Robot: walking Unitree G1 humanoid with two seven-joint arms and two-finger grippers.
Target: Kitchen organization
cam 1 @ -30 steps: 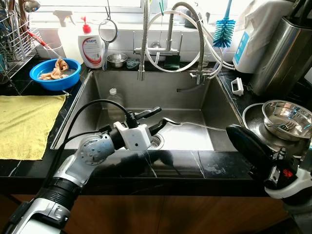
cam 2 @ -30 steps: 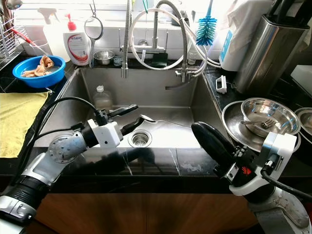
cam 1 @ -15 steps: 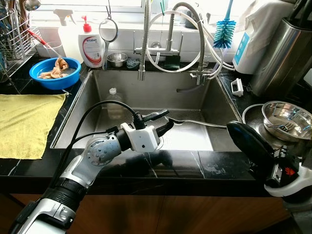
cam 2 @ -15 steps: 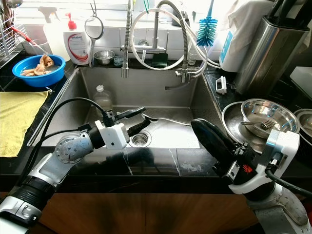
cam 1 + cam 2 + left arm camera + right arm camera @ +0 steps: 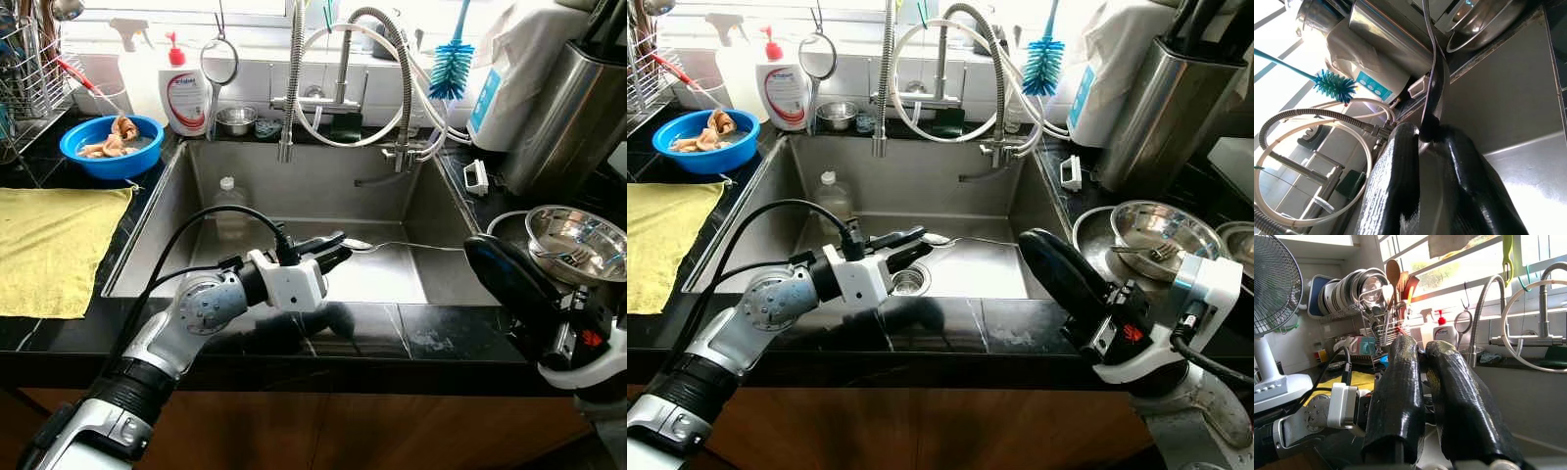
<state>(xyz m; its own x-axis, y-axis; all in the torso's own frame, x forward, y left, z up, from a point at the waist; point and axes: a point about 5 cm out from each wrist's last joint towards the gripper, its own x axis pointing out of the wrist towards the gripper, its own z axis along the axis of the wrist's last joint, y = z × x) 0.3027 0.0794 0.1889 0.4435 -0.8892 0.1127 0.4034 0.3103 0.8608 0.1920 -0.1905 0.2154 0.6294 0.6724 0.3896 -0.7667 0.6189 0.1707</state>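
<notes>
One steel sink (image 5: 392,196), black countertop (image 5: 411,338)

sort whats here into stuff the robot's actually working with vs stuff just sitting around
In the job:
left gripper, fingers shut on the spoon
sink

Lying about:
blue bowl
yellow cloth
soap bottle
steel bowl
bottle brush

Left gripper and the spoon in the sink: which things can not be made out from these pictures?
- Spoon bowl: in the left eye view the left gripper covers only its tip; the left wrist view shows the jaws shut on it.
- Sink drain: hidden behind the left gripper's white body in the left eye view.
- Steel bowl contents: too small, a utensil, perhaps a fork.
- Right gripper: idle, jaws together.
</notes>
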